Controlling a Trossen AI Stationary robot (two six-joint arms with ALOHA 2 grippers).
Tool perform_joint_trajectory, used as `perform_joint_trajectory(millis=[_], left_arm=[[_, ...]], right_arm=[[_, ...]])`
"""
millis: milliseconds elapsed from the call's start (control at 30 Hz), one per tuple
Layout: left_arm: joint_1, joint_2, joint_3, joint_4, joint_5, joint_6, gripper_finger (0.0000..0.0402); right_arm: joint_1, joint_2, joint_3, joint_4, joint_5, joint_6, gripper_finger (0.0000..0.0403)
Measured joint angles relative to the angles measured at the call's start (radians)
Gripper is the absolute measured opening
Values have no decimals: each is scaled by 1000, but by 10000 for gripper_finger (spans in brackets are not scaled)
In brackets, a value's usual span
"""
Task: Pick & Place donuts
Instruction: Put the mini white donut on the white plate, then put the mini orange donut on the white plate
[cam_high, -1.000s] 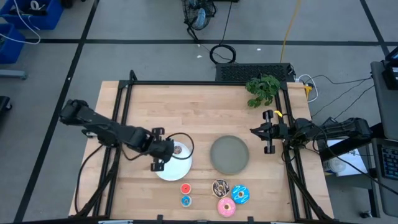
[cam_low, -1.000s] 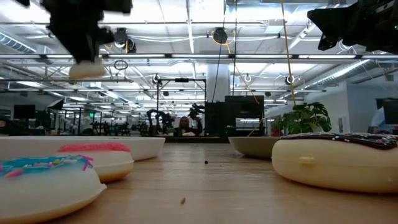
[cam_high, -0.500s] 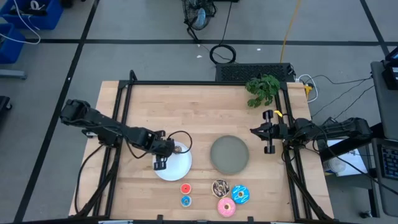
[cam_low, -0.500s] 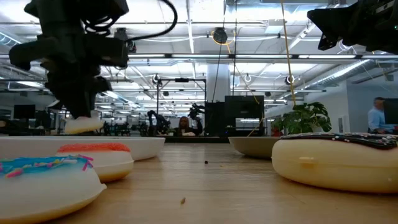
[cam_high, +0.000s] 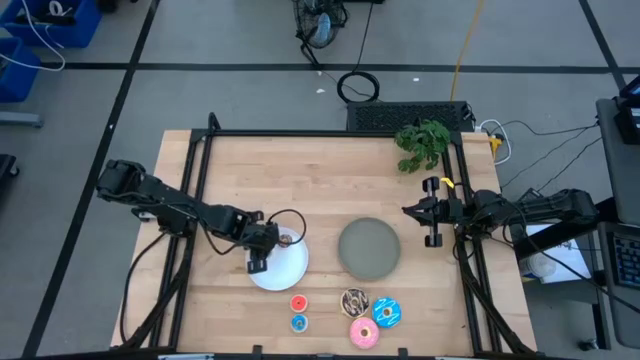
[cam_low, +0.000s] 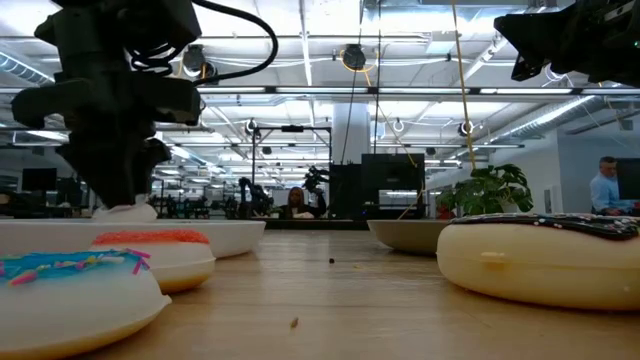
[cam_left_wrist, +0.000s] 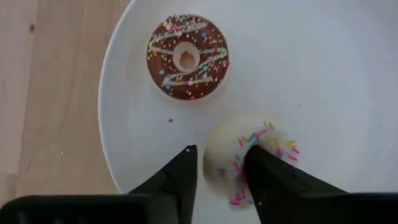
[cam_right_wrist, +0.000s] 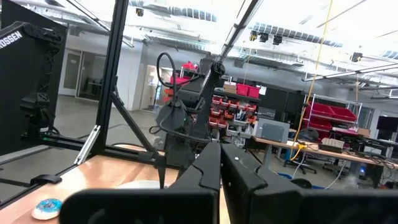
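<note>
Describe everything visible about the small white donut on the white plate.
The small white donut is a glossy toy ring with multicoloured sprinkles, lying tilted on the white plate beside the brown donut. The left tool straddles it, one finger in its hole, one outside, not visibly clamping.

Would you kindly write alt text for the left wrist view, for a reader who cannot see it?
The left gripper has its dark fingers open around a small white sprinkled donut lying on a white plate. A small brown sprinkled donut lies apart on the same plate, which rests on the wooden table.
</note>
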Motion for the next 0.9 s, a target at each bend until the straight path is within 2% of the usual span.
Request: perform_joint_trajectory(millis=[233, 433, 533, 667, 767, 900], left_arm=[[8, 0, 2, -4, 9, -20, 212], [26, 0, 77, -51, 6, 18, 237], [26, 0, 163, -133, -19, 37, 239], [15, 0, 297, -253, -1, 38, 239], [-21, -1, 380, -284, -11, 44, 236], [-102, -1, 458, -348, -62, 45, 190]], right_arm=[[0, 0, 0, 0, 0, 0, 0], [0, 0, 0, 0, 0, 0, 0], [0, 0, 0, 0, 0, 0, 0], [0, 0, 0, 0, 0, 0, 0], [0, 0, 0, -1, 0, 0, 0], [0, 0, 0, -4, 0, 0, 0]])
